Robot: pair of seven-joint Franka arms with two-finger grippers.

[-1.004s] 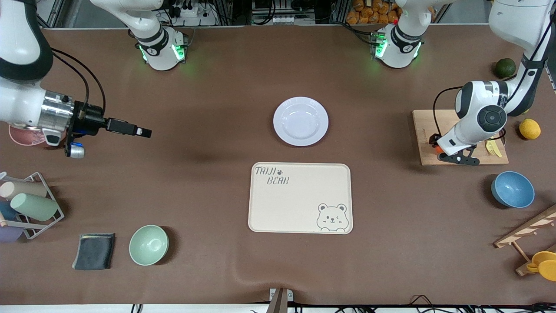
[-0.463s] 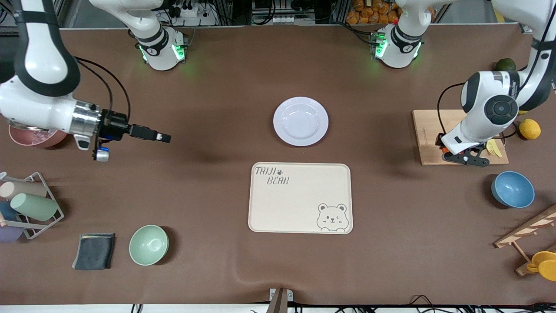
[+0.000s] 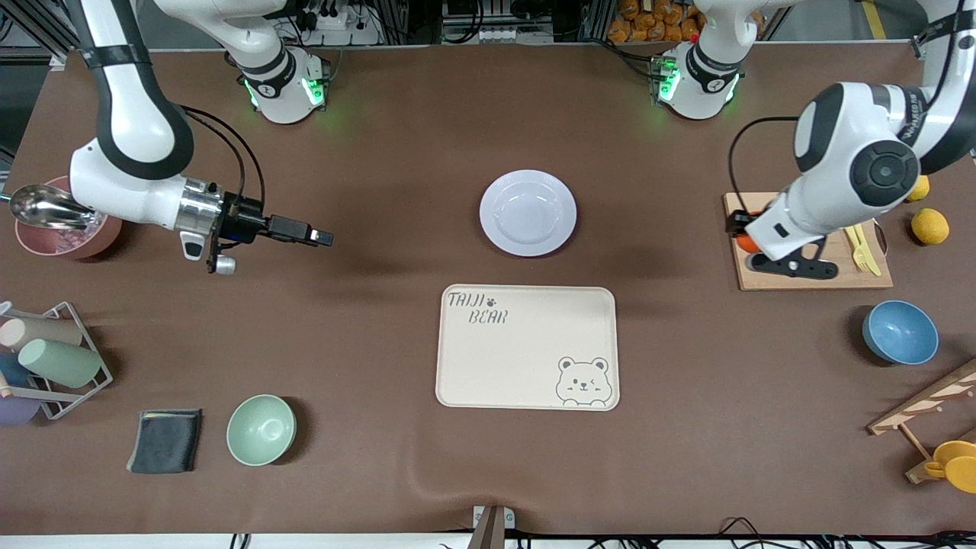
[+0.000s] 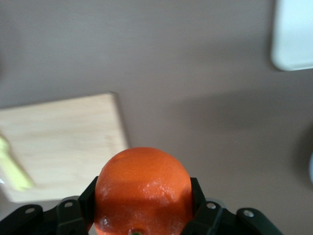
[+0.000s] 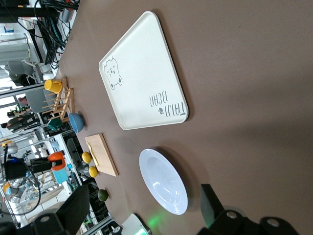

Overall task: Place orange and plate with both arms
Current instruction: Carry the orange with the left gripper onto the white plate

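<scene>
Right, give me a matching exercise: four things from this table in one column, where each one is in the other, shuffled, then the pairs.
Things:
1. orange
2. plate
3. tray
4. right gripper

Places:
A. on the table, nearer the front camera than the plate
B. in the left gripper, over the cutting board
C. open, over bare table toward the right arm's end
D. mid-table, between the tray and the arm bases

Pairs: 1-B, 2-D, 3-A, 4-C

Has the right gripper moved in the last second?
Yes. The right gripper, open, has travelled over the table toward the plate, which lies where it was.
</scene>
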